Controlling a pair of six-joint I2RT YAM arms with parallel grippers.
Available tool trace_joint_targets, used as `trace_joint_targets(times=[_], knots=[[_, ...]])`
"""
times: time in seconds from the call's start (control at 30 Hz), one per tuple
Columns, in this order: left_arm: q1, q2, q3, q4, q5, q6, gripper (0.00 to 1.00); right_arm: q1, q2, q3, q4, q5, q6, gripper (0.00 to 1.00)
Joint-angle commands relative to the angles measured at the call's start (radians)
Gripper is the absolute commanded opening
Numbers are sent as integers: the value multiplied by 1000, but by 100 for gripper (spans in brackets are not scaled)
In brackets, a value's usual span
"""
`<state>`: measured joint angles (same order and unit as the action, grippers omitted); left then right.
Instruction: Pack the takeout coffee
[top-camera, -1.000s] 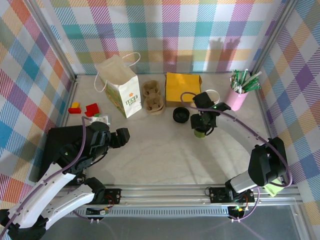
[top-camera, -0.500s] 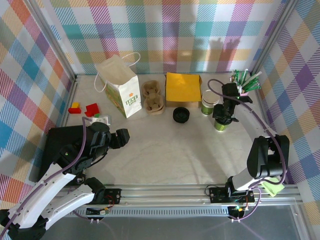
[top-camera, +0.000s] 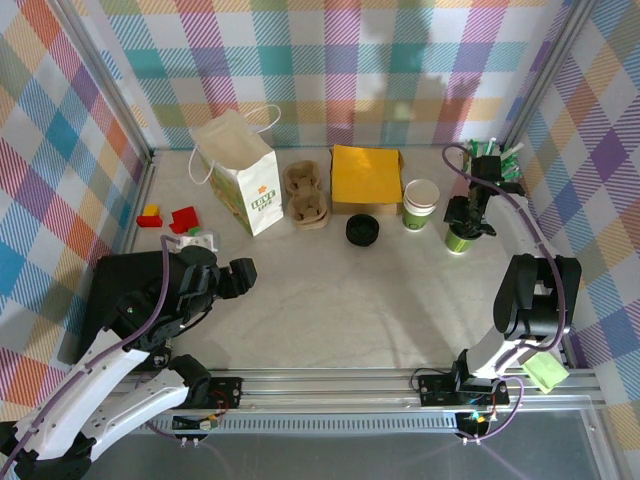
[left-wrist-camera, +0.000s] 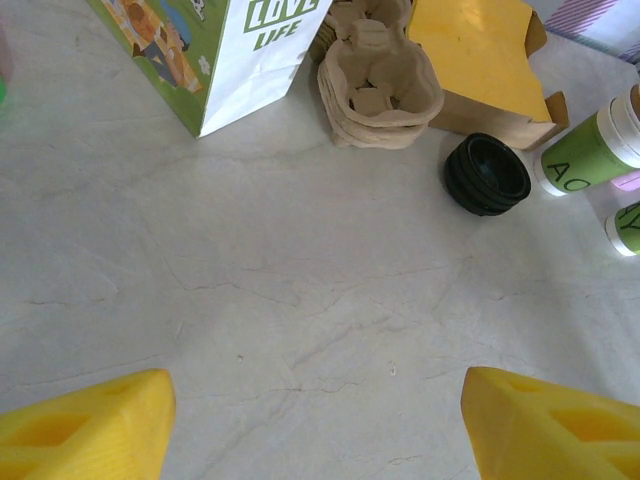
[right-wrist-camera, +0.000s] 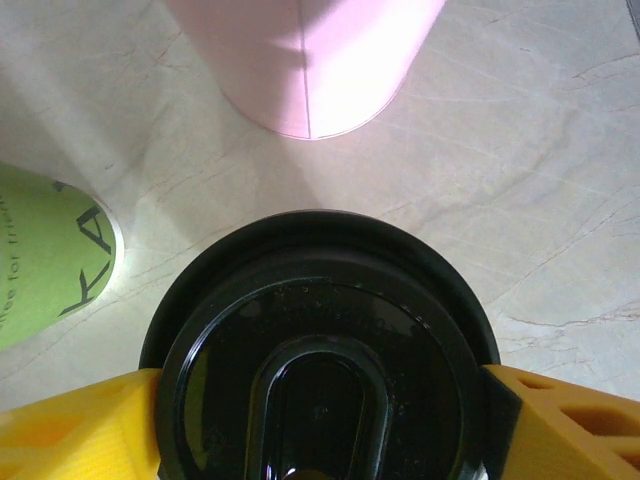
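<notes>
Takeout coffee was straddled by the right end effector, grip not discernible, and not yet packed into the paper bag.

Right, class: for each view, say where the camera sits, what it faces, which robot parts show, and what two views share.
Top external: high behind the bases, looking down on the table; left arm and right arm show.
Left wrist: low, facing the bag, carrier and loose lid; open left end effector at the bottom.
Right wrist: straight down on the coffee, right end effector gripping it, pink cup beyond.
Shared: top and left wrist both show the bag.
</notes>
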<state>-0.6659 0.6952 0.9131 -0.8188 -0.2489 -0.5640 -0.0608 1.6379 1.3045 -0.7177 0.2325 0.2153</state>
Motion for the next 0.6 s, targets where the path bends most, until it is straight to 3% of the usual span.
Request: trace_joint_targets(times=[0.0,0.33,0.57], knots=[[3,-4,19,-20,-20,1,75,-10,3,33,6,-31,-22,80],[3,21,44,-11,-11,10,76,-29,-106,50,-4,-43,-5,88],[3,49,64,14,2,20,76,-39,-230,81,-40,-137,-7,90]])
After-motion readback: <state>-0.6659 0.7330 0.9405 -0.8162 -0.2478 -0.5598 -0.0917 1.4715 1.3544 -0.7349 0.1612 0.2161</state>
